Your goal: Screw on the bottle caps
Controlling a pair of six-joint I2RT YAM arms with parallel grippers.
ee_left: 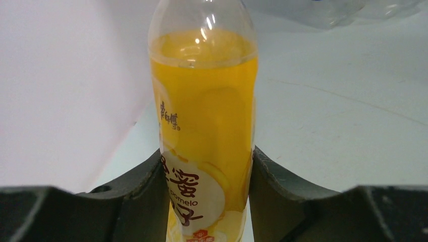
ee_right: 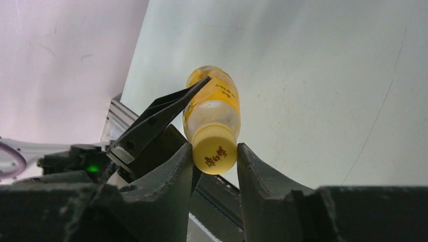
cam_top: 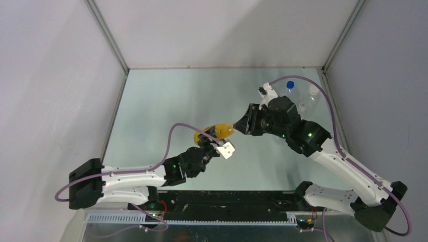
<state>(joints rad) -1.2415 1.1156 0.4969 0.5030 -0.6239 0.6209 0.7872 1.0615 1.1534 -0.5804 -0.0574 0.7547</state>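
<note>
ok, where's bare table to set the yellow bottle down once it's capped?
Widest bare patch: far-left table, between the left wall and the held yellow bottle. A second lies near-centre, between left arm and right arm. Crowded: far-right corner, where the blue-capped bottle and white-capped bottle stand.

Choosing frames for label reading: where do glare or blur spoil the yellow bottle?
Left wrist: yellow bottle sharp, small glints on its clear shoulder, print readable. Right wrist: yellow cap crisp, near jaws soft. Top external: bottle tiny, partly hidden.
</note>
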